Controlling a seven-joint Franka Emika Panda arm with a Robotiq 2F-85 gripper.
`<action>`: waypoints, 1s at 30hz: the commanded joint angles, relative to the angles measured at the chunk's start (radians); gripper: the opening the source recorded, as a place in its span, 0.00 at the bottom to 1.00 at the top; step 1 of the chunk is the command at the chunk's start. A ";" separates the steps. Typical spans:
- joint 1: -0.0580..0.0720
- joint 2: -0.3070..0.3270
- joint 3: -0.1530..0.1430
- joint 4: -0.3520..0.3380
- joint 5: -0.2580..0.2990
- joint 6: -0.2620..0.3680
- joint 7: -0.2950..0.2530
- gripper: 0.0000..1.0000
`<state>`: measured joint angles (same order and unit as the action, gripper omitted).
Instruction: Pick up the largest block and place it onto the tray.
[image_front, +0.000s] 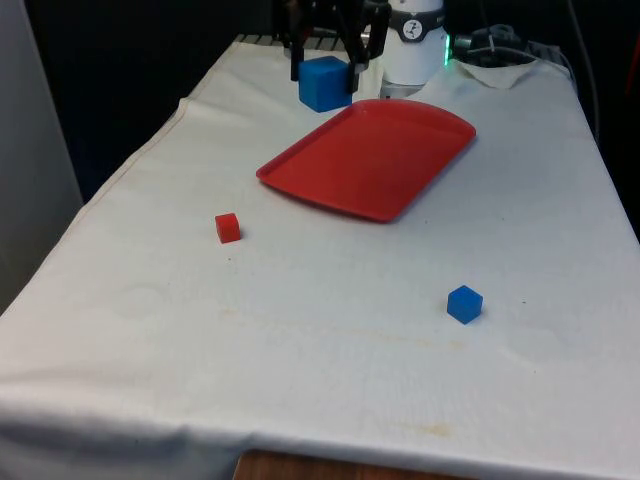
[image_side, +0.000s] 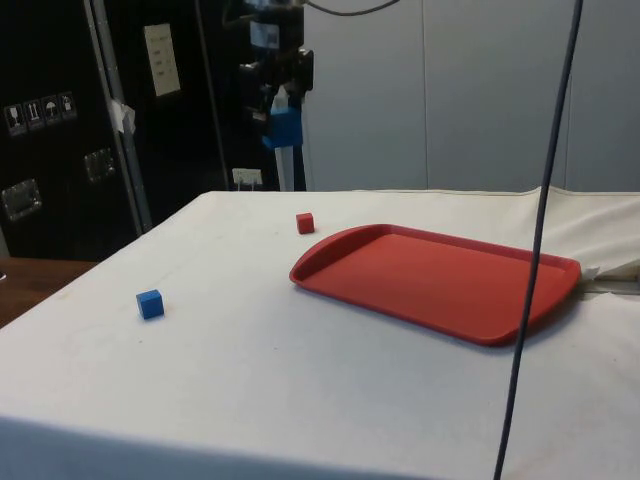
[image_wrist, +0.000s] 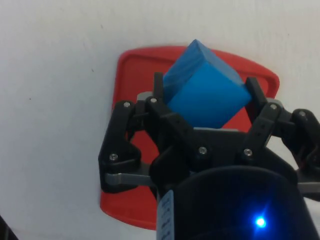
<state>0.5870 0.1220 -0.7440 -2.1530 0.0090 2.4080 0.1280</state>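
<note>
Gripper (image_wrist: 207, 107) clamped on large blue cube (image_wrist: 206, 85), held tilted in the air, 2 fingers on opposite faces. Below it: red flat plastic tray (image_front: 370, 160). Risk: skewed grip, so the cube may tumble on release and roll off the tray's rim.

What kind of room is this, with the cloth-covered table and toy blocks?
Probably a robotics test lab rather than a home or shop. A gripper holds a large blue block above a white-clothed table laid with just a red tray and two small blocks, with dark equipment cabinets behind.
</note>
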 joint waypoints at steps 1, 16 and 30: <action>0.004 -0.024 -0.007 -0.027 -0.032 0.013 0.014 0.46; -0.003 -0.101 -0.005 -0.123 -0.070 0.028 -0.010 0.46; -0.015 -0.164 -0.006 -0.218 -0.094 0.046 -0.047 0.46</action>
<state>0.5760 -0.0200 -0.7480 -2.3450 -0.0550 2.4370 0.0720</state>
